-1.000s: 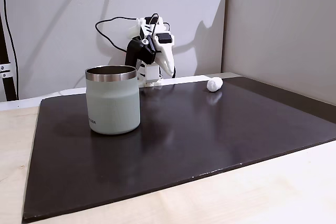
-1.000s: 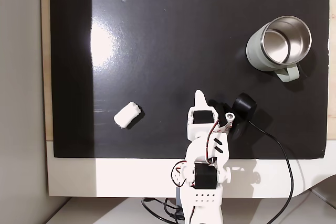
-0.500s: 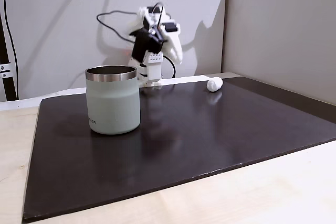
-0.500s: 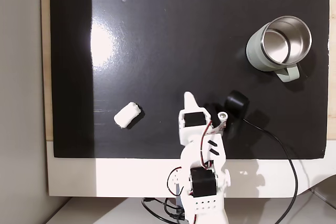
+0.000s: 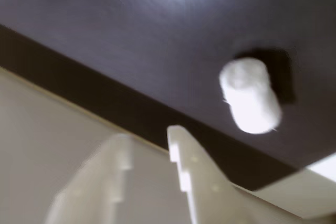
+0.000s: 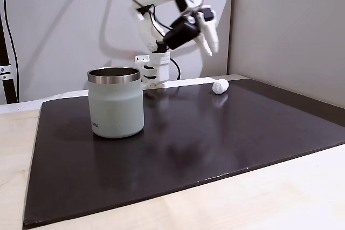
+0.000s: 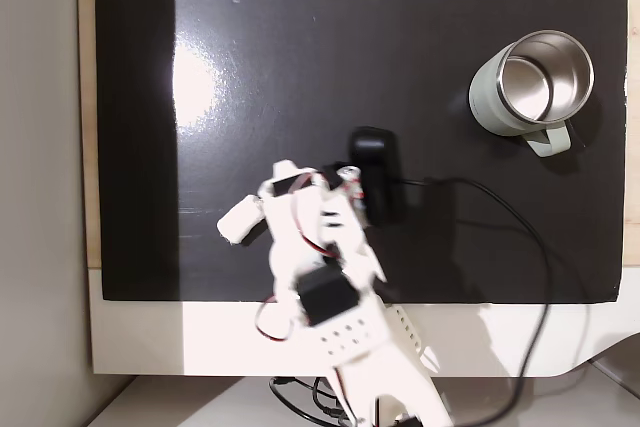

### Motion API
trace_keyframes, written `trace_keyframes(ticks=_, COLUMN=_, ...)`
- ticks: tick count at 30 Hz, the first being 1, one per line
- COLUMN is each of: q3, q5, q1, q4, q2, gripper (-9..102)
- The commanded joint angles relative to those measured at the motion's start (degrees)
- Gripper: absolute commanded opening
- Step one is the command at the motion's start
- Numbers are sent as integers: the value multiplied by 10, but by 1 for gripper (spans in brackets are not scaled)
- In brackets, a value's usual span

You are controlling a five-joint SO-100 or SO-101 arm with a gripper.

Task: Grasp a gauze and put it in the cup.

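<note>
While the gripper [image 6: 209, 42] hangs raised above the gauze [image 6: 220, 86] with nothing between its fingers, the grasp is not yet made, and the risks lie in the descent. In the wrist view the two white fingers [image 5: 191, 169] stand a little apart, and the gauze [image 5: 250, 96] sits off to the right of the line between them; a straight drop would likely land one fingertip on the roll and push it aside. Being a round, soft roll on a glossy dark mat [image 6: 215, 138], it would probably skid or roll toward the mat's edge, which is near it in the top-down fixed view. Too narrow an opening could also press it flat against the mat rather than enclose it.

The gauze [image 7: 238, 218] is a small white stubby cylinder lying on its side, untouched. The cup [image 6: 116, 102], pale green with a steel rim, stands upright well apart from the gauze, across the mat, with its mouth open and unobstructed.
</note>
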Motion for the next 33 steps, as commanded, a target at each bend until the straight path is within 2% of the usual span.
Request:
trace_keyframes(ticks=1, q3=-61, q5=22, q1=-49, q4=24, q2=-56, gripper=17)
trace_keyframes(ticks=6, q3=-69, q5=75, q1=-105, q4=32, q2=-109, gripper=24)
trace_keyframes(ticks=16, q3=-75, q5=104, q1=-184, q4=65, q2=-229, gripper=29)
trace_keyframes(ticks=33, q3=-60, q5=128, q1=-229, q4=-22, q2=-345, gripper=28)
